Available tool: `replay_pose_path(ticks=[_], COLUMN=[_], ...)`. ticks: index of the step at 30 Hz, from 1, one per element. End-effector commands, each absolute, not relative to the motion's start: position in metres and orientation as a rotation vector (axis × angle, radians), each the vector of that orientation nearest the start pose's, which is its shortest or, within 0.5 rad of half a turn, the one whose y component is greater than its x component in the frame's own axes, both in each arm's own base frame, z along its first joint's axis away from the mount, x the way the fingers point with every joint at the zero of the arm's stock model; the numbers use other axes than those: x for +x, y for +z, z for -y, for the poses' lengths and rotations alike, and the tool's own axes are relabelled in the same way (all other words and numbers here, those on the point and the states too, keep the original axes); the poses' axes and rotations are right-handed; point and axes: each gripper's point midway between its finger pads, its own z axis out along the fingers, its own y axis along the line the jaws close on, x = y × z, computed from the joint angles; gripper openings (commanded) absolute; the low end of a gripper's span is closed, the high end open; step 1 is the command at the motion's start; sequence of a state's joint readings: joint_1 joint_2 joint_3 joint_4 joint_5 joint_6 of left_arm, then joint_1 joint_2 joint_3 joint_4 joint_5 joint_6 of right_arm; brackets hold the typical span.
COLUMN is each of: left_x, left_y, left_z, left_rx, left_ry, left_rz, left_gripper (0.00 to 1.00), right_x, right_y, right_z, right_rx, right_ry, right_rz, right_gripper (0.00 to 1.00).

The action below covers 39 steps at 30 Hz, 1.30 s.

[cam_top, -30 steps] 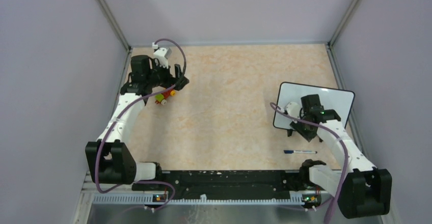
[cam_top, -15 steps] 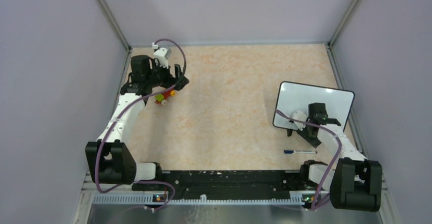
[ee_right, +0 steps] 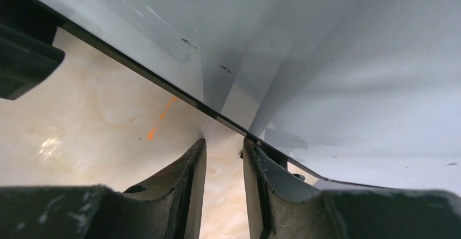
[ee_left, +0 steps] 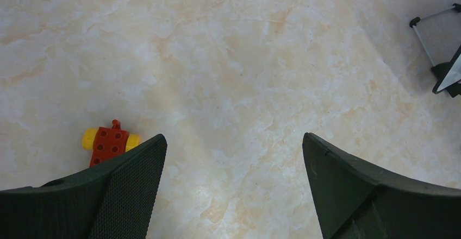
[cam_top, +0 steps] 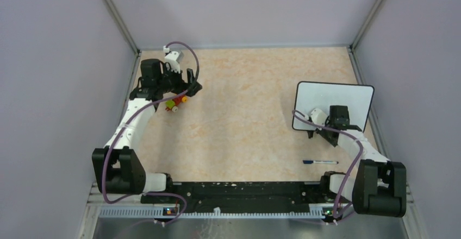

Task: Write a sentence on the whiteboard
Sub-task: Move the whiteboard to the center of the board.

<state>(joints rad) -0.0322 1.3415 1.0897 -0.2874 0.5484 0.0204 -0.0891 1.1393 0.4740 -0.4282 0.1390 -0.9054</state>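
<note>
The whiteboard point(cam_top: 332, 99) stands at the right of the table, and its white face shows no sentence in any view. My right gripper point(cam_top: 329, 130) is at its near lower edge. In the right wrist view the board point(ee_right: 326, 60) fills the upper frame. The gripper point(ee_right: 224, 141) has its jaws a narrow gap apart, with only table showing between them. Its tips touch the black frame. My left gripper point(cam_top: 190, 87) is wide open and empty over bare table point(ee_left: 234, 138) at the far left.
A blue-capped marker point(cam_top: 321, 162) lies on the table in front of the board, near the right arm's base. A red and yellow toy brick point(cam_top: 176, 103) lies beside the left gripper and also shows in the left wrist view point(ee_left: 108, 144). The enclosure walls stand close on both sides.
The whiteboard has turned from skewed to nearly square with the table and shifted slightly back. The right gripper moved along with its lower edge. The left arm has not moved.
</note>
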Motion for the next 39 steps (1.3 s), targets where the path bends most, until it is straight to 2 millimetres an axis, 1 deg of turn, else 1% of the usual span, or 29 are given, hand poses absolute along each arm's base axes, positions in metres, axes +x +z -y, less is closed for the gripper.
replay_pose_path(ticks=[1,4,10,12,16,18,19,22,24,29,33,39], left_x=[0.389,0.389,0.386,0.386,0.387,0.387,0.387,0.387,0.387,0.388,0.388,0.39], left_y=[0.224,0.225,0.226,0.226,0.226,0.227,0.227,0.228,0.229,0.226,0.226,0.225], left_z=[0.104,0.105,0.107,0.108,0.11,0.11,0.109,0.107,0.105,0.105,0.103,0.104], left_rx=[0.381,0.382,0.396,0.397,0.396,0.396,0.394,0.385,0.38,0.379,0.372,0.374], left_ry=[-0.582,-0.584,-0.598,-0.607,-0.621,-0.619,-0.616,-0.597,-0.586,-0.585,-0.573,-0.576], left_rz=[-1.999,-1.998,-1.994,-1.994,-1.991,-1.989,-1.989,-1.988,-1.987,-1.988,-1.99,-1.99], left_gripper=[0.99,0.99,0.99,0.99,0.99,0.99,0.99,0.99,0.99,0.99,0.99,0.99], right_x=[0.259,0.262,0.221,0.213,0.224,0.23,0.232,0.238,0.237,0.246,0.258,0.263], right_y=[0.031,0.039,0.051,0.06,0.082,0.087,0.088,0.084,0.078,0.064,0.061,0.051], right_z=[0.072,0.063,0.034,0.027,0.01,-0.001,-0.007,-0.011,-0.02,-0.033,-0.028,-0.022], right_rx=[-1.033,-1.024,-1.071,-1.053,-0.911,-0.815,-0.82,-0.82,-0.862,-0.82,-0.75,-0.693], right_ry=[-0.473,-0.409,-0.161,-0.119,-0.059,0.006,0.035,-0.001,0.039,0.1,0.042,-0.003], right_rz=[-2.414,-2.402,-2.466,-2.466,-2.448,-2.468,-2.473,-2.487,-2.498,-2.527,-2.518,-2.537], right_gripper=[0.31,0.31,0.38,0.41,0.43,0.43,0.43,0.43,0.43,0.43,0.43,0.41])
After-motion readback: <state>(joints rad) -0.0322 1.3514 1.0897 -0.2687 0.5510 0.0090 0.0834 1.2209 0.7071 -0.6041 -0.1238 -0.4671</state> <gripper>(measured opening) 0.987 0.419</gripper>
